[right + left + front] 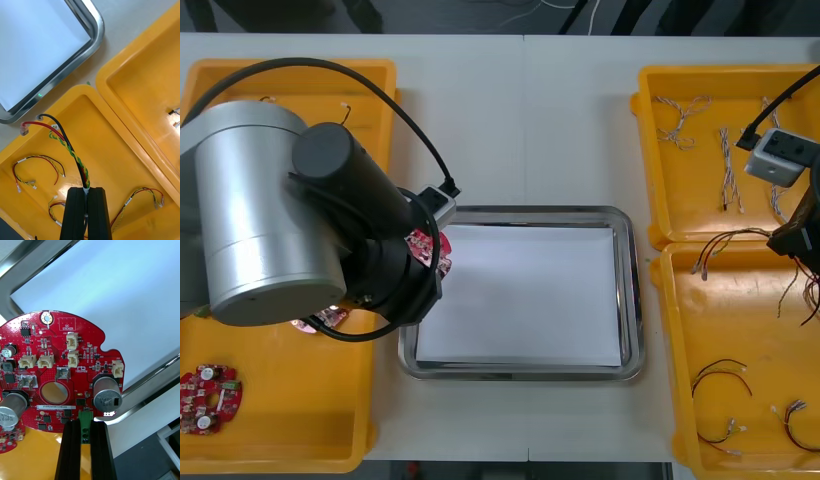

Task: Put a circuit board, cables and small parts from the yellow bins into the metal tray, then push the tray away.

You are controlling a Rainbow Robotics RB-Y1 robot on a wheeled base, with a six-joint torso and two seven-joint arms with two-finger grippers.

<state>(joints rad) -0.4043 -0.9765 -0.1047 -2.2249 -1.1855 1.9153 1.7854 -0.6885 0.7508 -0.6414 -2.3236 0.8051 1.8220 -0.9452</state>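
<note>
My left gripper (pixel 85 429) is shut on the green connector at the edge of a round red circuit board (pixel 63 363). It holds the board over the left rim of the metal tray (pixel 632 290), which is white inside; the front view shows the board (pixel 423 247) peeking out from under the big left arm. My right gripper (pixel 87 195) is shut on a twisted red and yellow cable (pixel 69 148) with a black strand, lifted above the near right yellow bin (pixel 112 157). From the front, that gripper (pixel 792 238) is at the right edge, over the bins' divide.
Another circuit board (pixel 210 390) lies in the near left bin, and one more (pixel 320 318) shows under the left arm. Twisted blue and white cables (pixel 728 165) lie in the far right bin. Several loose cables (pixel 720 375) lie in the near right bin.
</note>
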